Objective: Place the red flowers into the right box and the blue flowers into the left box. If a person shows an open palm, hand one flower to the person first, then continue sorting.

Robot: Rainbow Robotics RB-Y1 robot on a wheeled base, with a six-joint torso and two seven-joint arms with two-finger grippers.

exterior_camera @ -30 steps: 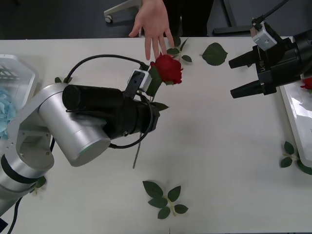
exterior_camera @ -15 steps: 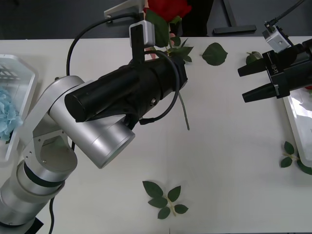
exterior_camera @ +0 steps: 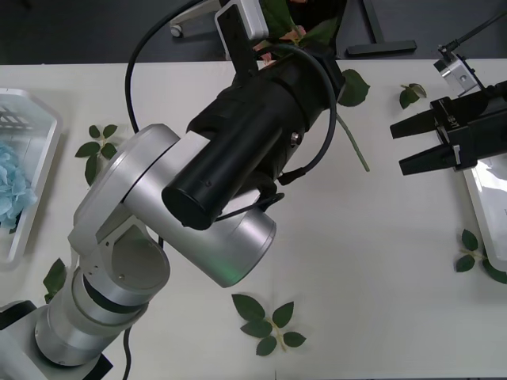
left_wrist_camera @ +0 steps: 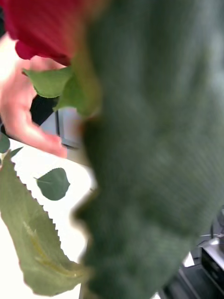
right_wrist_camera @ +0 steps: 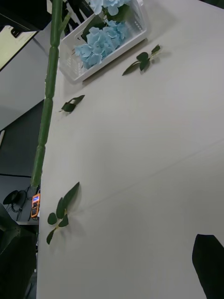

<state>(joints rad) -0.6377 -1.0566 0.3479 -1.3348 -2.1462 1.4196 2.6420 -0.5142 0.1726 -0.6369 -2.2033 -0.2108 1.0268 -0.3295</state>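
From the front we see our left arm stretched toward 12 o'clock at the table's far edge with a red flower's stem (exterior_camera: 350, 142) trailing from it, blue flowers (exterior_camera: 14, 180) already in the left box (exterior_camera: 36, 119) at 9 o'clock, and our right gripper (exterior_camera: 400, 145) spread and empty by the right box (exterior_camera: 480, 198) at 3 o'clock. The right wrist view confirms blue heads in that box. In the left wrist view the red flower sits against the person's hand (left_wrist_camera: 21, 117), so we judge the handover under way with sorting left, with our left fingers shut on the stem

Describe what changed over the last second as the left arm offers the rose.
The left arm swung up and away toward the table's far edge, carrying the red rose off the tabletop to the person's hand. The right tool drifted slightly rightward, open. The left box with blue hydrangeas stayed put.
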